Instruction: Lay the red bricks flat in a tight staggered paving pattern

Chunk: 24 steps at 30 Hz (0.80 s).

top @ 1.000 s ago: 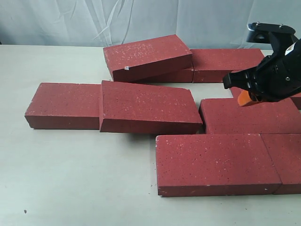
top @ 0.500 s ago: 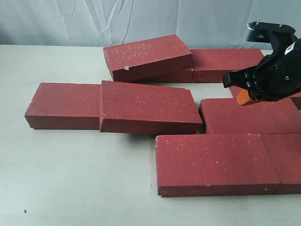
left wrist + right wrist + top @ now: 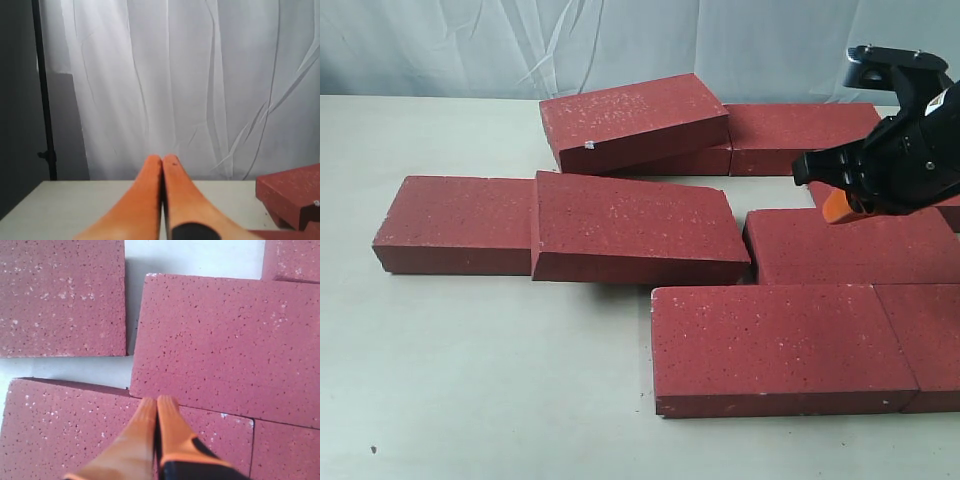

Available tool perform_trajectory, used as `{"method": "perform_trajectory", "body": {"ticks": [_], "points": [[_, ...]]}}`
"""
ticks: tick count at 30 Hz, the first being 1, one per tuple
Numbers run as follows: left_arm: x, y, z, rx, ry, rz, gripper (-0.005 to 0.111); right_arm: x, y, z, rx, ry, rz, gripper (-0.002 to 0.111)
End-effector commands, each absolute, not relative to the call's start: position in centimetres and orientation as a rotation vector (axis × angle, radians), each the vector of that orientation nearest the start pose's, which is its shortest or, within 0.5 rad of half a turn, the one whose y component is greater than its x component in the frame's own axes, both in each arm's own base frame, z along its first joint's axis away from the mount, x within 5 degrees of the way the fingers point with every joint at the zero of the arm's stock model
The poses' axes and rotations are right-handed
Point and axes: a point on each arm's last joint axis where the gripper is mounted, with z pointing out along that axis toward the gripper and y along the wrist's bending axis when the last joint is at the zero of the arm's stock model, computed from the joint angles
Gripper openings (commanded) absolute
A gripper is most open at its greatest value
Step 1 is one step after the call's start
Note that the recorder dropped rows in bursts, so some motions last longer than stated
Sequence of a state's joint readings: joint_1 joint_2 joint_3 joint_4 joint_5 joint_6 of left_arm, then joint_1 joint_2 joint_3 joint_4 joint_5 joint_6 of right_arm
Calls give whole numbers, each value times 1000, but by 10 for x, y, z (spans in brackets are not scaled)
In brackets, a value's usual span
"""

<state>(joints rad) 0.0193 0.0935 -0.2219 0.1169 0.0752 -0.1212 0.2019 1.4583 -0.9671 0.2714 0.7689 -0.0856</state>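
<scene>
Hardly anything has changed in the last second. The red bricks (image 3: 780, 345) lie where they did on the pale table (image 3: 470, 400), and only the left claw, out of the frame, has crept a touch higher.

I count nine bricks (the ninth is mostly hidden behind the arm, so I may be one off). Two touch side by side at lower right, with one just behind them. At mid left one lies flat, with a tilted brick (image 3: 635, 230) overlapping its right end. Along the top a propped brick (image 3: 635, 120) leans on another, and one more sits to their right.

The right claw hangs over the right-hand bricks, its orange fingers (image 3: 170, 415) pressed together on nothing. The left claw (image 3: 162, 161) is likewise closed and empty, facing the white curtain (image 3: 175, 75). A small white chip (image 3: 588, 147) marks the propped brick's front edge.
</scene>
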Motion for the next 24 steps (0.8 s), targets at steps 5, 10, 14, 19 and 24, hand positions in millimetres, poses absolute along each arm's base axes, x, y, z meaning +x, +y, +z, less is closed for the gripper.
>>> {"method": "perform_trajectory", "body": {"ticks": [5, 10, 14, 19, 24], "points": [[85, 5, 294, -73, 1840, 23, 0, 272, 71, 250, -160, 2720, 348, -1], [116, 6, 299, -75, 2052, 43, 0, 272, 71, 250, -158, 2720, 351, -1], [146, 6, 297, -62, 2207, 45, 0, 272, 71, 250, -155, 2720, 356, -1], [191, 0, 287, -16, 2362, -35, 0, 271, 74, 250, -122, 2729, 408, -1], [230, -10, 271, 48, 2463, -160, 0, 268, 80, 252, -50, 2748, 531, -1]]}}
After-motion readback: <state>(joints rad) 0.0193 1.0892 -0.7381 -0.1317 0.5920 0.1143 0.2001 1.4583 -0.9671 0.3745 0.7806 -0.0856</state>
